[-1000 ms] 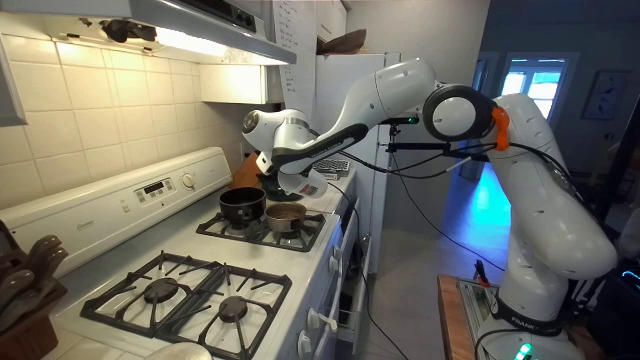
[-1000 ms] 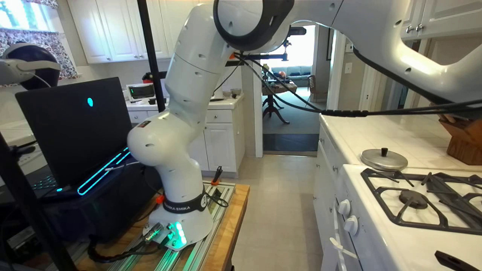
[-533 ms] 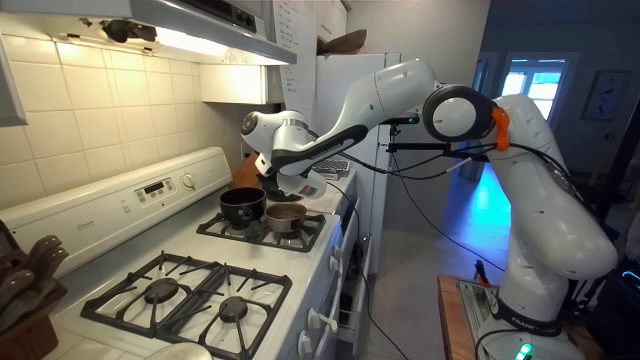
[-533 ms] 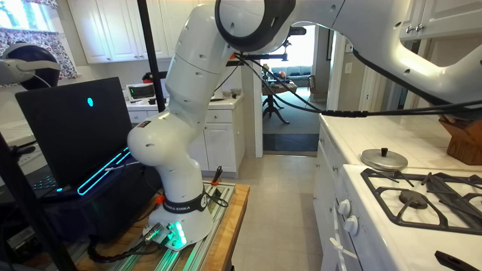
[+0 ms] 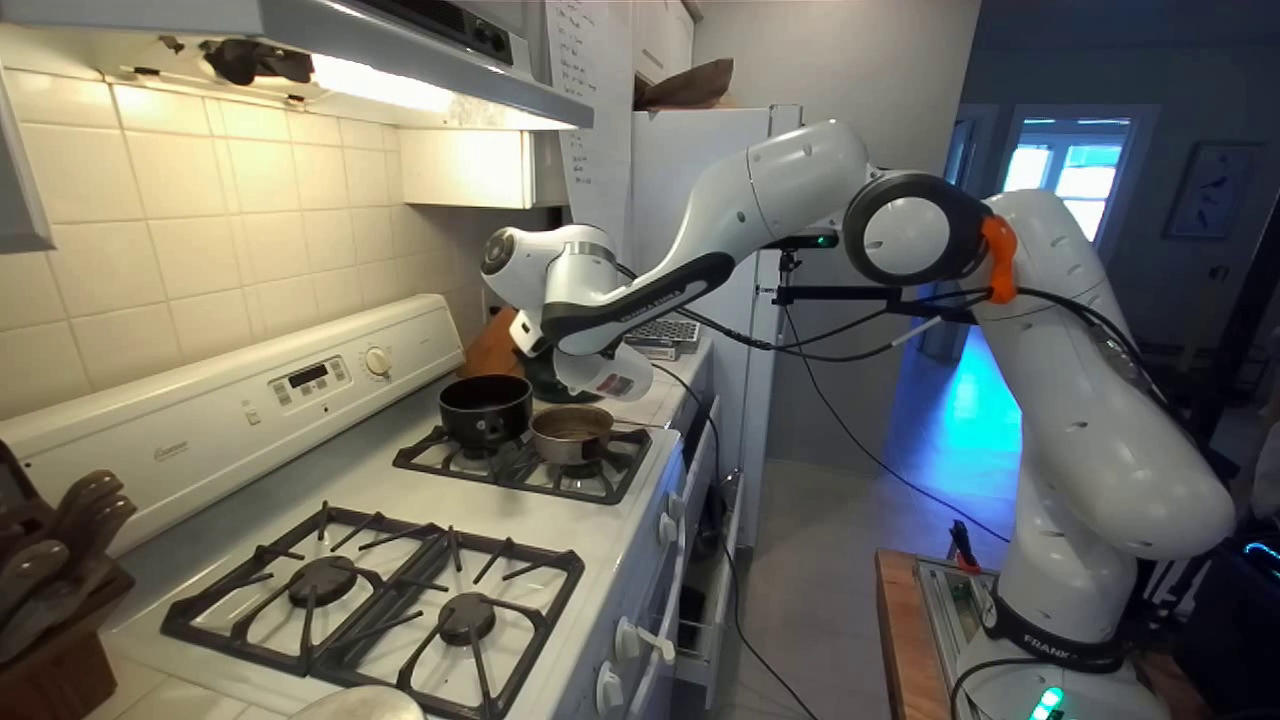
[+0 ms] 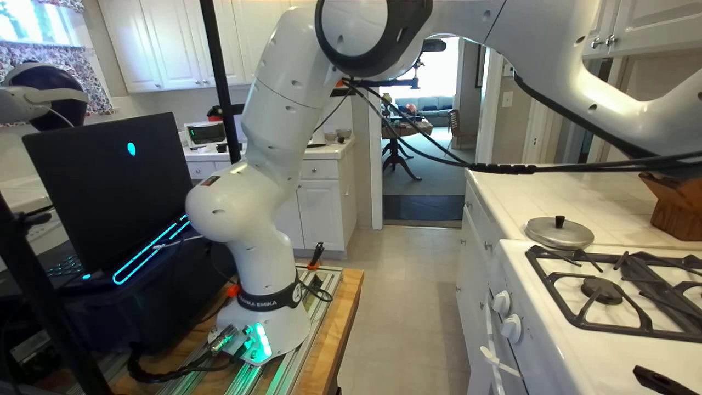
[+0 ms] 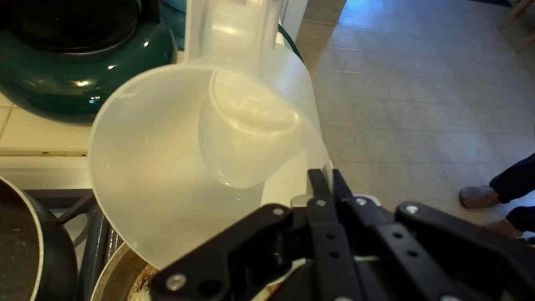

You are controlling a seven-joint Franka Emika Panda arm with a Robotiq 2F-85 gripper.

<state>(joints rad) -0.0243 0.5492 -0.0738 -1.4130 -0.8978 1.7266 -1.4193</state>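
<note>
In the wrist view, my gripper (image 7: 329, 177) is shut on the thin rim of a translucent plastic jug (image 7: 159, 167). The jug is tilted, its mouth facing the camera, and what looks like clear liquid lies inside. In an exterior view the jug (image 5: 625, 372) hangs just above a small metal saucepan (image 5: 572, 430); my fingers are hidden there. Beside that saucepan stands a black pot (image 5: 485, 405), which shows as a dark pot (image 7: 37, 251) at the wrist view's left edge. A green kettle (image 7: 71, 88) sits close behind the jug.
The white stove (image 5: 380, 480) has two bare burners nearer the camera, with a metal lid (image 6: 559, 231) on the counter in front of them. A range hood (image 5: 450, 65) overhangs the stove. An open drawer (image 5: 715, 600) juts into the aisle. A person's shoe (image 7: 478, 196) shows on the floor.
The arm has shifted slightly, its elbow sinking a little. In an exterior view the jug has drifted a few pixels left and remains gripped. The pots have not moved.
</note>
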